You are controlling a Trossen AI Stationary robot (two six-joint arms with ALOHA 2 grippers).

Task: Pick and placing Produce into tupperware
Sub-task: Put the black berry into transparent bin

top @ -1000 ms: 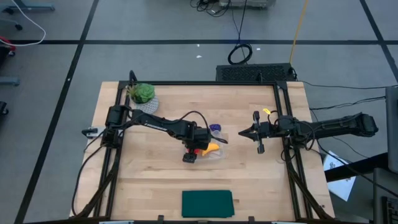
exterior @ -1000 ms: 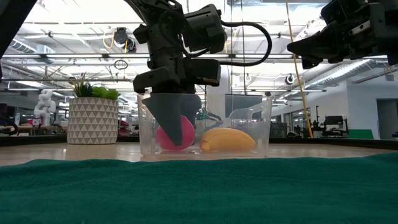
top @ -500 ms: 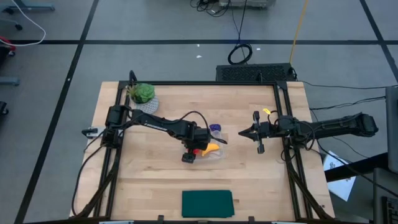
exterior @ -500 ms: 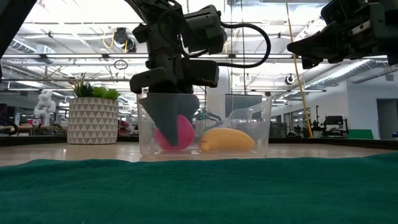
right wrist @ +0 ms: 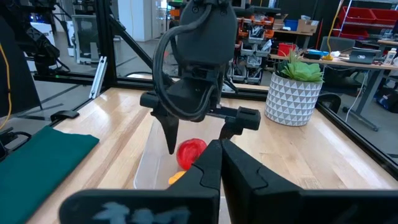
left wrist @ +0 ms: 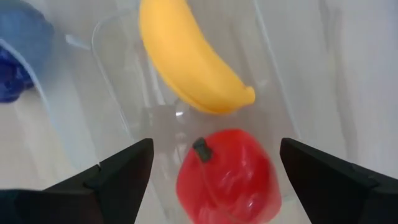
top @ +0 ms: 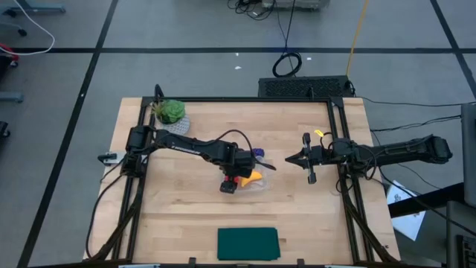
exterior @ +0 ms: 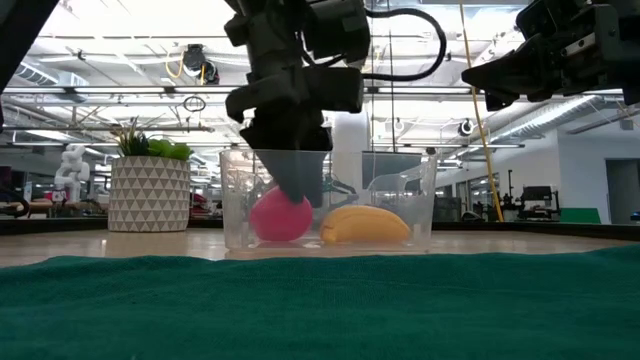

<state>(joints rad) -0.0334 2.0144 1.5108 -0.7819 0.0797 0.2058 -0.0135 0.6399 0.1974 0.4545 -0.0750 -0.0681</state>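
The left hand (top: 231, 182) hangs over the clear container (exterior: 400, 205) in the middle of the tabletop (top: 186, 216), its fingers (left wrist: 118, 174) spread wide and holding nothing. Right below them the red fruit (left wrist: 227, 175) sits in the container beside the banana (left wrist: 189, 59). The purple piece (top: 257, 154) lies just outside the container's far side. Off to the right, the right hand (top: 291, 160) waits above the tabletop, fingers pressed together and empty.
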